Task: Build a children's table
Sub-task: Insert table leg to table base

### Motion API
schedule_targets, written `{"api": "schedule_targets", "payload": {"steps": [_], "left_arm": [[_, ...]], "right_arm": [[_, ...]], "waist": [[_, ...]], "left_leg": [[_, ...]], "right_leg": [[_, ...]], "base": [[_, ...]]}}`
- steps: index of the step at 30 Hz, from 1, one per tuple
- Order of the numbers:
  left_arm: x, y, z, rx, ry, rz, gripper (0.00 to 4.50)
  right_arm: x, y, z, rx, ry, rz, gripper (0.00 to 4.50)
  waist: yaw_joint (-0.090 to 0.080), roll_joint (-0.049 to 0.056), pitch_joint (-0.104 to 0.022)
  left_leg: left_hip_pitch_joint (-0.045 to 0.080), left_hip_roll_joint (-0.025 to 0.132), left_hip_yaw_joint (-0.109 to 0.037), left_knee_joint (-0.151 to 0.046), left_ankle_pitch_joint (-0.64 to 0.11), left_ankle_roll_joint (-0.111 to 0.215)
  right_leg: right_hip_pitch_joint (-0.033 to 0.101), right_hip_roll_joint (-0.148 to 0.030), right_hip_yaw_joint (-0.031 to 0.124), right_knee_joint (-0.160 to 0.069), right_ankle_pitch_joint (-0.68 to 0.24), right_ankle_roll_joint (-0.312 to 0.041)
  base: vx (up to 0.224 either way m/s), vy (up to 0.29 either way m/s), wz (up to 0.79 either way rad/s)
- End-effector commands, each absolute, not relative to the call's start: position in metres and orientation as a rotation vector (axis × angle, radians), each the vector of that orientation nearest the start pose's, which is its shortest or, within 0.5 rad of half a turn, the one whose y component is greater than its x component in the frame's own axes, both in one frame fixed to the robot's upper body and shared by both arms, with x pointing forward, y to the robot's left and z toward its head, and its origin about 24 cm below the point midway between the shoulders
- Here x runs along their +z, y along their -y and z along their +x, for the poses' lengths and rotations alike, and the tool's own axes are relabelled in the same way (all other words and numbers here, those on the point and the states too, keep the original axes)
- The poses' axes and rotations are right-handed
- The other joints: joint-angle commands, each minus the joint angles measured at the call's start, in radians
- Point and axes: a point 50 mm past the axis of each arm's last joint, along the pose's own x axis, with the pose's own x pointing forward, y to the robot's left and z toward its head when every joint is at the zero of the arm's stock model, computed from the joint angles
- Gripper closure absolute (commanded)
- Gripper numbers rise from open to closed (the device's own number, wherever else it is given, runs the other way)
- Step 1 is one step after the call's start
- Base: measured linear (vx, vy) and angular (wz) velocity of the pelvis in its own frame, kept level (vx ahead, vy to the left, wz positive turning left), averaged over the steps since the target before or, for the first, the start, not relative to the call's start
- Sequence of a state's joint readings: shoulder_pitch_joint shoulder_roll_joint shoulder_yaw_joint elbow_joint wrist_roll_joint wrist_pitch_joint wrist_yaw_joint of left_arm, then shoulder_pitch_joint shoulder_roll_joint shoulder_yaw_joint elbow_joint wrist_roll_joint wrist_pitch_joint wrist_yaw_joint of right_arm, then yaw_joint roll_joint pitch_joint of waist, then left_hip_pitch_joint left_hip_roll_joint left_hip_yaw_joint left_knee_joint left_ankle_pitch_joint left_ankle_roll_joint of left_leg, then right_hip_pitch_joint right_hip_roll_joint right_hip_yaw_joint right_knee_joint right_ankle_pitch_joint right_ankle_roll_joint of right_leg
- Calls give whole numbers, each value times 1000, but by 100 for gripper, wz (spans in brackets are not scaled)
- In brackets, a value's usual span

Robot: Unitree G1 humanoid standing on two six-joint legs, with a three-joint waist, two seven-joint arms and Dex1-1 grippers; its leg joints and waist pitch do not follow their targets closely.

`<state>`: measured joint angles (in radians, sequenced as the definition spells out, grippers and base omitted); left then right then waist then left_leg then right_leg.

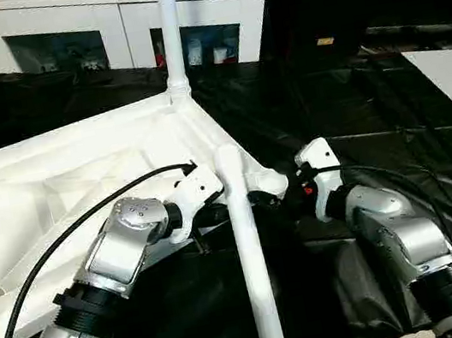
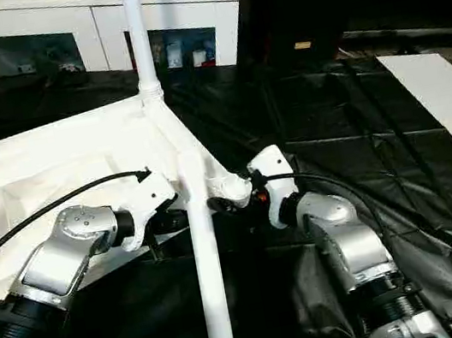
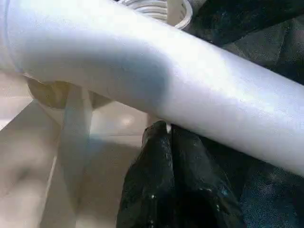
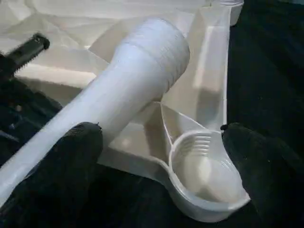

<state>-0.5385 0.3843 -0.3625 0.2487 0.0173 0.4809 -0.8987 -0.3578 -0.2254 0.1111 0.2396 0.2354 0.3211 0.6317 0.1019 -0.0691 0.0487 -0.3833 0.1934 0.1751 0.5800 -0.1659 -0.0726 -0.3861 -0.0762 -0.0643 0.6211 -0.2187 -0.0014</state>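
Jaws: left gripper closed beside the loose white tapered plastic leg, gripping nothing; right gripper wide open, straddling the empty round corner socket. One white leg stands fitted in the white ribbed plastic tabletop — remaining legs evidently outstanding.

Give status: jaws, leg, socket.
Left gripper jaws shut, under the loose leg. Right gripper jaws open around the near corner socket, still empty. One leg standing at the far corner. Nothing in the way.

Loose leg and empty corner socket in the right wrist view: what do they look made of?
Loose leg: apparently white moulded plastic, smooth satin sheen, with fine threads ringing its end. Corner socket: likely the same plastic, thin-walled, slightly glossy, ridged inside.
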Motion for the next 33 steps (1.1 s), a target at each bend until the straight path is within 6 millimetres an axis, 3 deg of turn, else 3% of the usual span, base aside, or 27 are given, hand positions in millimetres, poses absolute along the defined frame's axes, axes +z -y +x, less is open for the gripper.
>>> {"api": "schedule_targets", "payload": {"steps": [1, 5, 10, 15, 22, 27, 29, 33], "left_arm": [[75, -105, 312, -1099, -448, 475, 450], [75, -106, 312, -1097, -450, 479, 450], [74, -106, 312, -1095, -454, 479, 450], [74, -107, 313, -1093, -457, 482, 450], [74, -107, 314, -1087, -456, 490, 450], [75, -108, 314, -1084, -453, 493, 450], [75, -108, 315, -1083, -453, 494, 450], [75, -109, 315, -1077, -450, 497, 450]], "right_arm": [[71, 132, 312, 718, -197, 51, 4], [83, 134, 318, 672, -177, 135, 4], [98, 121, 315, 721, -191, 278, 4], [74, 107, 292, 850, -474, 179, 4], [53, 110, 280, 781, -659, -7, 4], [54, 115, 283, 714, -691, 30, 4], [56, 116, 286, 687, -692, 88, 39], [55, 119, 287, 655, -714, 195, 58]], "waist": [[-2, 18, -66], [-3, 18, -64], [-3, 21, -64], [1, 20, -64], [7, 19, -63], [8, 19, -64], [7, 19, -64], [7, 17, -65]], "left_leg": [[27, 41, -8, -62, -93, 17], [29, 41, -8, -63, -118, 4], [31, 41, -10, -66, -128, -9], [29, 40, -10, -66, -120, -24], [29, 40, -11, -67, -142, -56], [28, 39, -12, -66, -139, -59], [28, 39, -12, -67, -141, -59], [28, 39, -11, -66, -134, -55]], "right_leg": [[48, -65, 48, -49, 111, -230], [47, -65, 48, -50, 80, -227], [45, -63, 47, -51, 60, -211], [47, -64, 47, -50, 73, -202], [45, -68, 49, -54, 27, -181], [46, -67, 49, -52, 35, -181], [45, -68, 49, -52, 35, -183], [45, -68, 49, -50, 49, -189]], "base": [[0, 0, 0], [0, 0, 0], [0, 0, 0], [0, 0, 0], [0, 0, 0], [0, 0, 0], [0, 0, 0], [0, 0, 0]]}}
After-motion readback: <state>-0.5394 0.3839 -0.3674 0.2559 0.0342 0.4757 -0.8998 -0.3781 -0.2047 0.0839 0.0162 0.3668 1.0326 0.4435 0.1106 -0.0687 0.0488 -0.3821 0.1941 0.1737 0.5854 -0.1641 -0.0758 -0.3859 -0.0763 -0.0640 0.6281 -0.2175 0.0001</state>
